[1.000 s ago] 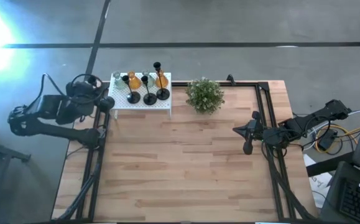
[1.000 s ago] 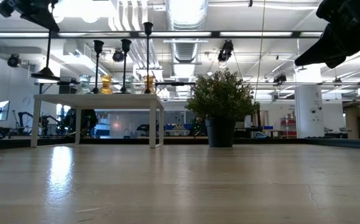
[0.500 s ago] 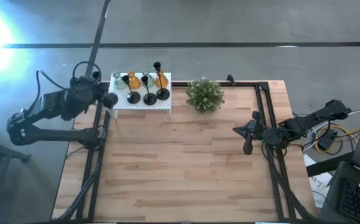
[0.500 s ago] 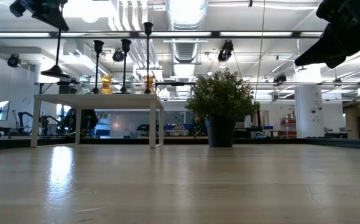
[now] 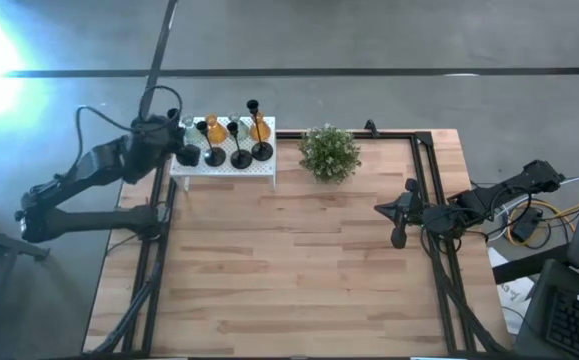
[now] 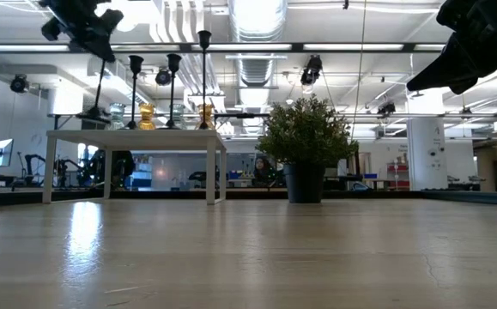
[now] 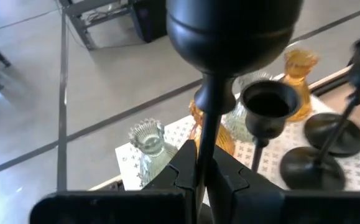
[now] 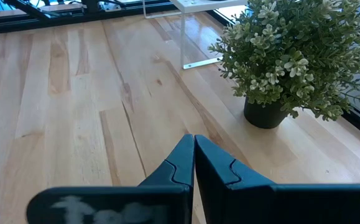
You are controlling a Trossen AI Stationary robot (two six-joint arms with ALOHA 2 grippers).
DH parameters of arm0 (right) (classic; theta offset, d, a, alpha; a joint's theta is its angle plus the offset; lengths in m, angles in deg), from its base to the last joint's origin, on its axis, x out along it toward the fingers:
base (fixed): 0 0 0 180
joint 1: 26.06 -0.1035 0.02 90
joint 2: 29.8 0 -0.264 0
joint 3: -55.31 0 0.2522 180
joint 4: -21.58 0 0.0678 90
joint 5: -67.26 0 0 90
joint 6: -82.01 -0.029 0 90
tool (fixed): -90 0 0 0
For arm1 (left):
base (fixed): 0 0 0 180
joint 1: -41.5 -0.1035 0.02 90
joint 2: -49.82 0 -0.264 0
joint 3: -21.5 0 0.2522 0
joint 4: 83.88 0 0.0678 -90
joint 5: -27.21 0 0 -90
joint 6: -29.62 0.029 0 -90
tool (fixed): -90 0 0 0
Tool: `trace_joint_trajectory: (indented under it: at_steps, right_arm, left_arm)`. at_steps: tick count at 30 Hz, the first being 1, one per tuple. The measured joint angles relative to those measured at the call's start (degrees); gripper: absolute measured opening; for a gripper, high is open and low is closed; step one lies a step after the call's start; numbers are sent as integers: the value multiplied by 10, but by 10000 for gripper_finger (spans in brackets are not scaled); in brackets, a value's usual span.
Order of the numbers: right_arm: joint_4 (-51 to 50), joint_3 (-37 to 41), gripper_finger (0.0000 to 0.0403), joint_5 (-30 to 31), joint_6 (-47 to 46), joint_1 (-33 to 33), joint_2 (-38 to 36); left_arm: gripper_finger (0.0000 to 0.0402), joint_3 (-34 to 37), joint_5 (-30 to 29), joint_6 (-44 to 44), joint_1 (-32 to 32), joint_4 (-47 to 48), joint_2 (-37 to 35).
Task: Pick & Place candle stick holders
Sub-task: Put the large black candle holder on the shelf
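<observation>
Left pincer clenched on black holder stem, now carried over white stand edge; placement pending. Right pincer clenched empty, parked.

Setting: open robotics lab or workshop hall.
Ceiling: exposed ducts, strip lights, hanging cables.
Floor: bare grey concrete around the rig.
Bench: butcher-block table in a black frame.
Side: keyboard, loose wiring.

Left end effector carries a black candle stick holder at the white stand's left end; right end effector waits far right of it.
</observation>
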Motion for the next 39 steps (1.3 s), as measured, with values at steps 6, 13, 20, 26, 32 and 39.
trace_joint_trajectory:
  at_steps: [6, 13, 20, 26, 32, 39]
  right_arm:
    - [0, 0, 8, 0, 0, 0, 0]
    - [0, 0, 8, 0, 0, 0, 0]
    - [0, 0, 8, 0, 0, -1, 0]
    - [0, 0, 8, 0, 0, 0, 0]
    - [0, 0, 8, 0, 0, 0, 0]
    - [0, 0, 8, 0, 0, 0, 0]
  left_arm:
    - [16, 51, 10, -16, -28, -21, -54]
    - [16, 81, 20, -38, -34, -27, -89]
    - [16, 107, 21, -39, -34, -46, -90]
    - [16, 118, 20, -41, -35, -50, -88]
    - [16, 118, 18, -41, -42, -53, -88]
    - [31, 118, 17, -35, -51, -61, -87]
